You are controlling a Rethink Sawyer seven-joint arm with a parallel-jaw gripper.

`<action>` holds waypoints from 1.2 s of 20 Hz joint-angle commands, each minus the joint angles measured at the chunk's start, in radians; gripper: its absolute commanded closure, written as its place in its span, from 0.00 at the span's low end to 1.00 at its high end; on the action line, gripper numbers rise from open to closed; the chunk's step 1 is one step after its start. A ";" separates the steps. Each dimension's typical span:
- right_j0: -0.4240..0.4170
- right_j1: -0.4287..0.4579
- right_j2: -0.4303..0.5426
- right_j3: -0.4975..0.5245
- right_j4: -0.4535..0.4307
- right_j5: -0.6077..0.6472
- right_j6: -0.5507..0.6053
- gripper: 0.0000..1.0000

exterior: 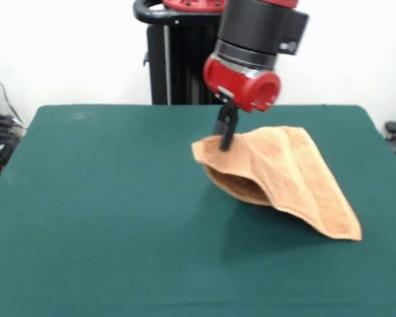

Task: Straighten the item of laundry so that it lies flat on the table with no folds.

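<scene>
Currently, arm: the red and black robot arm (pixel 251 49) is coming down into the front view from twelve o'clock, its red collar sitting just above the cloth.
Gripper: the slim black two-finger gripper (pixel 226 135) is pointing straight down, its fingers drawn together and pinching the tan terry hand towel (pixel 284 178) at that cloth's upper left corner.
Towel position: the towel is hanging from the pinched corner and trailing away toward four o'clock from the gripper, with its far lower corner resting on the table near the right side.
Towel shape: it is being held up like a tent, one sheet draping forward and down to the right, another layer curling under at about six o'clock from the gripper and showing a darker hollow between them.
Towel detail: a woven band is running diagonally along the draped sheet from the raised part down to the lower right corner.
Table: the large rectangular table covered in dark green felt-like cloth (pixel 105 218) is carrying the towel's lower edges, and a shadow is lying under the lifted part.
Relation: the towel is sitting right of the table's middle, directly beneath and to the right of the gripper.
</scene>
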State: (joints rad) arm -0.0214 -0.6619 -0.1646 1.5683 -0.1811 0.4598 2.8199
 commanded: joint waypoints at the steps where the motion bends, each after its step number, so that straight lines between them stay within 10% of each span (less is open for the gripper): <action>1: -0.114 -0.114 0.112 0.023 -0.115 0.179 -0.376 1.00; 20: -0.310 -0.159 0.228 0.262 -0.299 0.007 -0.225 1.00; 21: -0.307 -0.159 0.232 0.266 -0.307 -0.005 -0.203 0.00; 24: -0.302 -0.153 0.224 0.272 -0.274 -0.009 -0.137 0.00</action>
State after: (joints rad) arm -0.3542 -0.8393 -0.0966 1.7011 -0.4428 0.5077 2.8199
